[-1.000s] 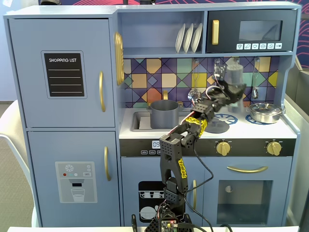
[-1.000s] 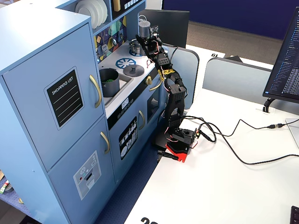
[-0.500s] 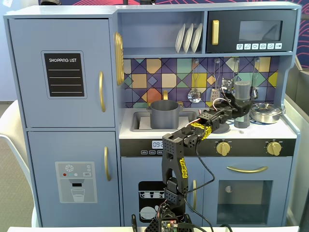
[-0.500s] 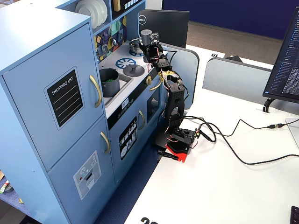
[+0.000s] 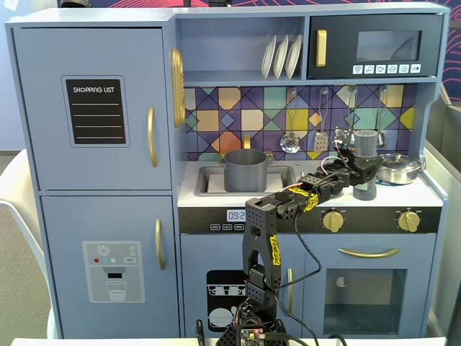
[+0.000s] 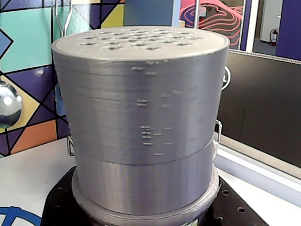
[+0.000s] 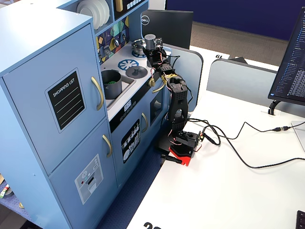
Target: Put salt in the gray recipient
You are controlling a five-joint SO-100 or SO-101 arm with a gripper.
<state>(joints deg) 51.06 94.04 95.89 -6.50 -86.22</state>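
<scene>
The blue toy kitchen (image 5: 94,187) filled most of a fixed view, its tall cupboard on the left and a counter with sink and stove to the right of centre. In another fixed view it took up the left half of the frame, with a white table (image 7: 228,191) spreading across the lower right.

The black arm (image 5: 263,252) rose from its base at the bottom centre of a fixed view, bent at the counter edge and reached rightward over the stove top.

The gray recipient (image 5: 245,170) stood in the sink at mid-frame, upright, well apart from the gripper; in another fixed view (image 7: 111,83) something green showed inside it. A flat gray lid (image 7: 136,71) lay on the counter between the pot and the arm's end. A shiny steel pan (image 5: 398,167) sat at the right end of the counter, just beside the shaker.

The gripper (image 5: 358,173) was at right of centre in a fixed view, its fingers pinching the salt (image 5: 365,163) at the lower body. The shaker stood upright, its base at or just above the counter; whether it touched could not be told. In the wrist view the salt (image 6: 141,122) filled the frame, perforated cap on top, with dark gripper parts either side of its base.
</scene>
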